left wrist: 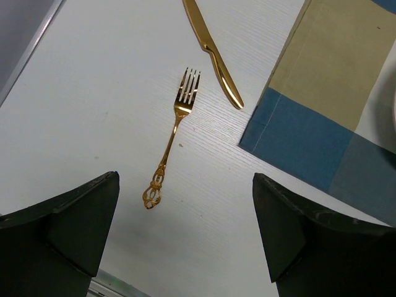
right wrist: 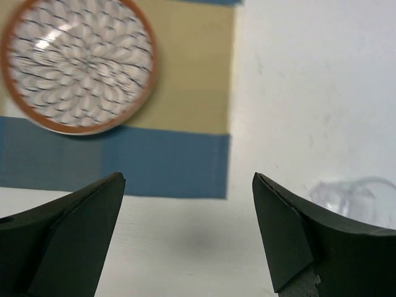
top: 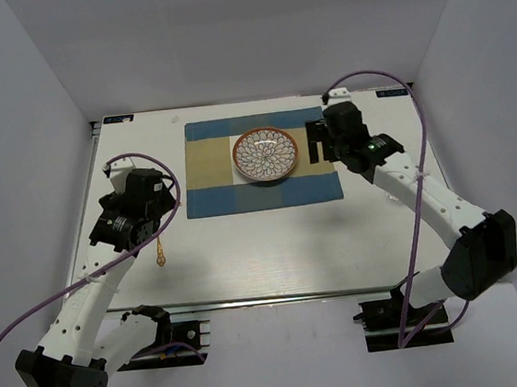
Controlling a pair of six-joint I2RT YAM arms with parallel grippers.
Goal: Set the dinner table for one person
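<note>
White desk (top: 273,247): striped placemat (top: 206,176) bearing patterned bowl (top: 265,154); gold fork (left wrist: 173,133), knife (left wrist: 213,52) alongside. Spread wide, empty: left claw (left wrist: 185,232), right claw (right wrist: 189,232).

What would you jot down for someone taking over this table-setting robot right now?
Left gripper: open, empty, above the gold fork and knife, which lie on the dinner table left of the placemat.
Right gripper: open, empty, over the placemat's right edge.
Done: the patterned plate sits on the placemat.
Probably left: line up fork and knife beside the plate and place the clear object, likely a glass, now right of the placemat.
</note>
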